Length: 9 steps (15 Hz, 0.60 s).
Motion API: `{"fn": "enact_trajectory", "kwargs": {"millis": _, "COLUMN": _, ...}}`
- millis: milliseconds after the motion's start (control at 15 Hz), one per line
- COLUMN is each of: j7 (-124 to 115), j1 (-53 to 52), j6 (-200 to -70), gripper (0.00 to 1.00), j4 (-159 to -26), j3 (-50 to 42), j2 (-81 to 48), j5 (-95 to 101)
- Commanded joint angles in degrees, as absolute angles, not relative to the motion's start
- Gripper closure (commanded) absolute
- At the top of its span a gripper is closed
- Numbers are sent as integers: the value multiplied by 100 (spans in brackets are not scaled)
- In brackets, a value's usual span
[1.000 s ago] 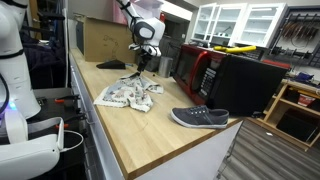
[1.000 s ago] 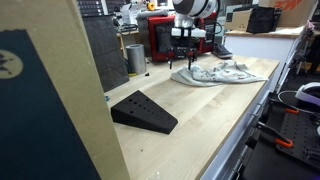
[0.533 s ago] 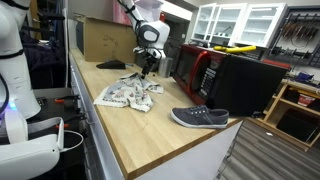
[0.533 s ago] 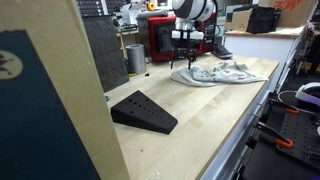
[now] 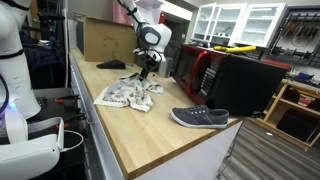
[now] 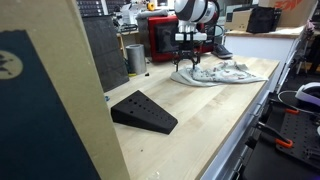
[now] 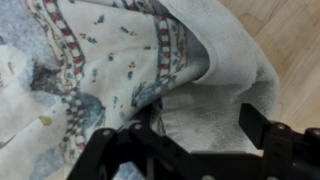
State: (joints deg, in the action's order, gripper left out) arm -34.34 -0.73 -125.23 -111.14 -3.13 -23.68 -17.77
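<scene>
The gripper (image 7: 185,145), jaws spread and empty, straddles a fold of the patterned towel (image 7: 110,60) at six o'clock in the wrist view; a shallow pinch might catch one layer and slip.

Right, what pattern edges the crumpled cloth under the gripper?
A red-and-dark checked band on the cream printed cloth, clearest in the wrist view.

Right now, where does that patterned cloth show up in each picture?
In an exterior view: patterned cloth, crumpled, left of centre on the wooden table.
In an exterior view: the cloth right of centre, upper part.
Wrist view: cloth fills most of the frame.
Shared landmark: the open gripper above it.
</scene>
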Motion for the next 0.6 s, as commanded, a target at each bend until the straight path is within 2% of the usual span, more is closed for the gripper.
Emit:
{"fn": "enact_trajectory", "kwargs": {"millis": 0, "j7": -3566, "j1": -12, "j6": -12142, "gripper": 40, "j4": -10914, "j3": -361, "j2": -2455, "j5": -1822}}
{"fn": "enact_trajectory", "kwargs": {"millis": 467, "j7": -3524, "j1": 59, "j6": -11958, "gripper": 95, "j4": -10918, "j3": -329, "j2": -2384, "j5": -1963}}
{"fn": "enact_trajectory", "kwargs": {"millis": 533, "j7": -3514, "j1": 64, "j6": -11930, "gripper": 99, "j4": -10930, "j3": -323, "j2": -2355, "j5": -1998}}
